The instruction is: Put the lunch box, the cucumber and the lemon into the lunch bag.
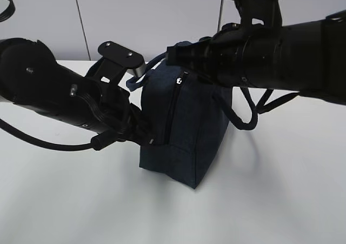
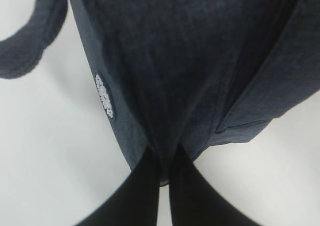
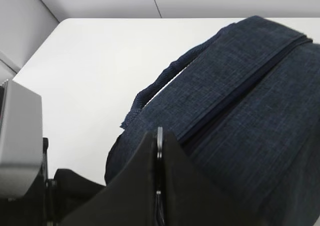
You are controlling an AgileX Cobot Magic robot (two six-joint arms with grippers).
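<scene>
You have the dark navy fabric lunch bag (image 1: 184, 130) standing on the white worktop (image 1: 81, 200) — left pincer (image 2: 164, 178) pinching its lower end to anchor it, right pincer (image 3: 158, 151) pressed together on the metal zipper ring (image 3: 159, 136) — likely working the zipper.

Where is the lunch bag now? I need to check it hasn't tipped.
The lunch bag stands upright mid-table in the exterior view, between the left claw at its lower side and the right claw at its top.

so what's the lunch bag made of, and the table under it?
Lunch bag: dark navy woven fabric, matte; a heathered weave shows in both wrist views. Its handles look like soft fabric cord. Table: smooth white, probably laminate; can't tell for sure.
</scene>
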